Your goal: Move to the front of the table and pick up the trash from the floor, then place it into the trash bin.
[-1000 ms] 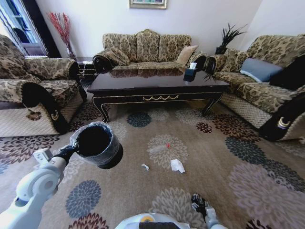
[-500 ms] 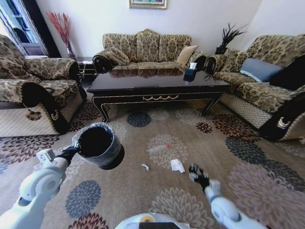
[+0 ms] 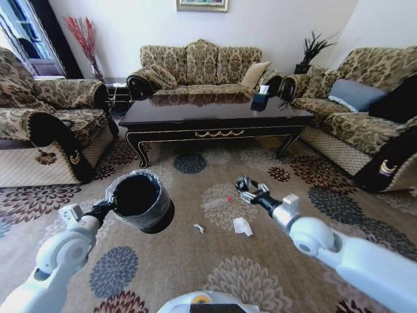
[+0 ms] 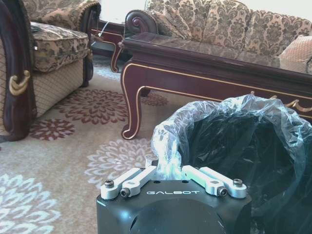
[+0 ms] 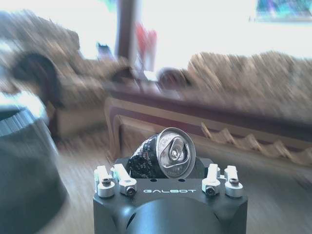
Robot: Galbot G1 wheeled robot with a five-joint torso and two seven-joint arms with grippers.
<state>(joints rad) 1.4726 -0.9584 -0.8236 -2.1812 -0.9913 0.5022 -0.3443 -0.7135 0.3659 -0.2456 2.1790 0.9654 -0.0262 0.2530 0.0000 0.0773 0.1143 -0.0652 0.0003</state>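
Note:
My left gripper (image 3: 108,208) is shut on the rim of the black trash bin (image 3: 140,197) and holds it above the floor (image 3: 163,274), mouth tilted toward me; the clear liner (image 4: 229,117) bunches over the fingers (image 4: 139,176). My right gripper (image 3: 251,190) hangs over the carpet right of the bin, shut on a crushed dark can (image 5: 163,155). Below it lies trash: a clear bottle with a red cap (image 3: 218,203), a white tissue (image 3: 242,226) and a tiny white scrap (image 3: 199,228). The dark table (image 3: 218,120) stands beyond.
Patterned sofas flank the carpet on the left (image 3: 45,130), at the back (image 3: 199,68) and on the right (image 3: 365,124). A dark tissue box (image 3: 260,99) stands on the table's right end. Open carpet lies between me and the table.
My right arm has swung up and forward from the lower edge to above the carpet by the bottle. The left arm with the bin has shifted slightly right.

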